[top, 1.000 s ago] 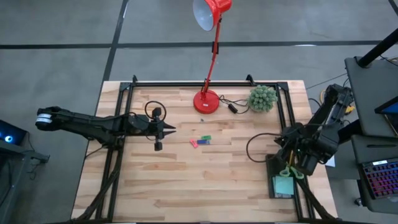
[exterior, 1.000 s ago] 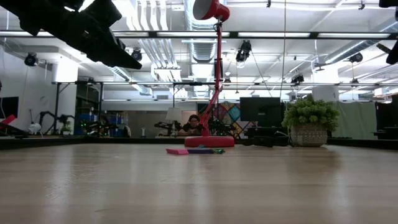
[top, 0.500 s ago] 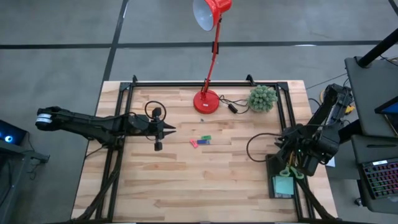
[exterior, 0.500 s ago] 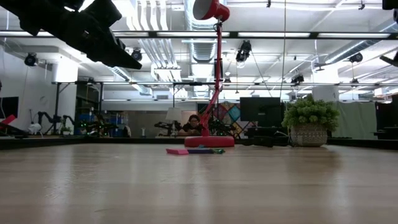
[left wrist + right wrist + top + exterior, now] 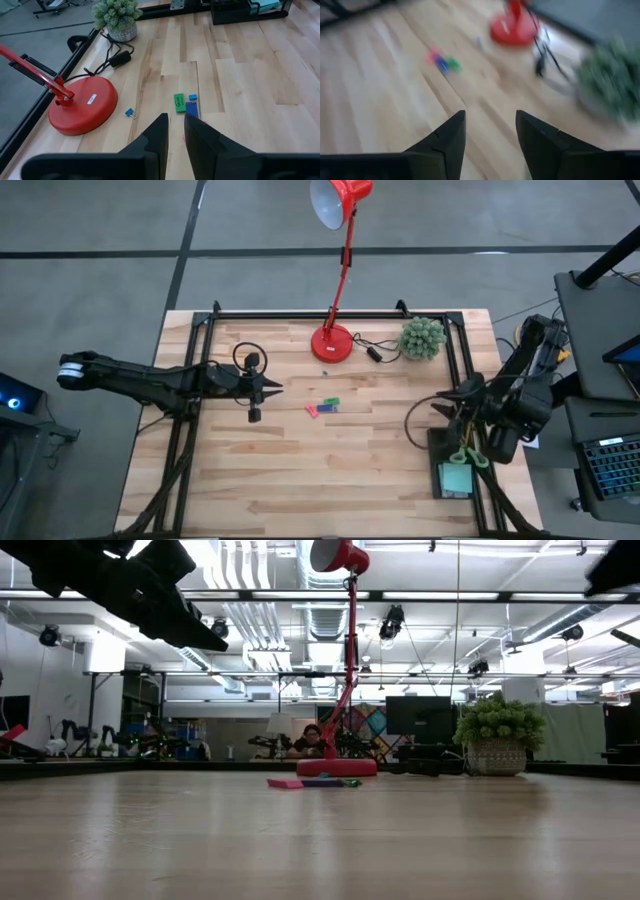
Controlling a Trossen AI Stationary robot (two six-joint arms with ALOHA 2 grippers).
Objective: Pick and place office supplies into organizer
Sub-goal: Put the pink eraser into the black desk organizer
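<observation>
The organizer (image 5: pixel 452 465) sits at the table's right edge, holding green-handled scissors (image 5: pixel 466 457) and a teal sticky-note pad (image 5: pixel 457 478), seen from above and in the left wrist view. Mid-table lie small pink, blue and green pieces (image 5: pixel 322 407); the left wrist view shows a blue clip (image 5: pixel 130 113) near the lamp base (image 5: pixel 82 108). The right gripper (image 5: pixel 489 131), fingers apart and empty, hovers beside the organizer. The left gripper (image 5: pixel 176 131), narrow and empty, points at the pieces.
</observation>
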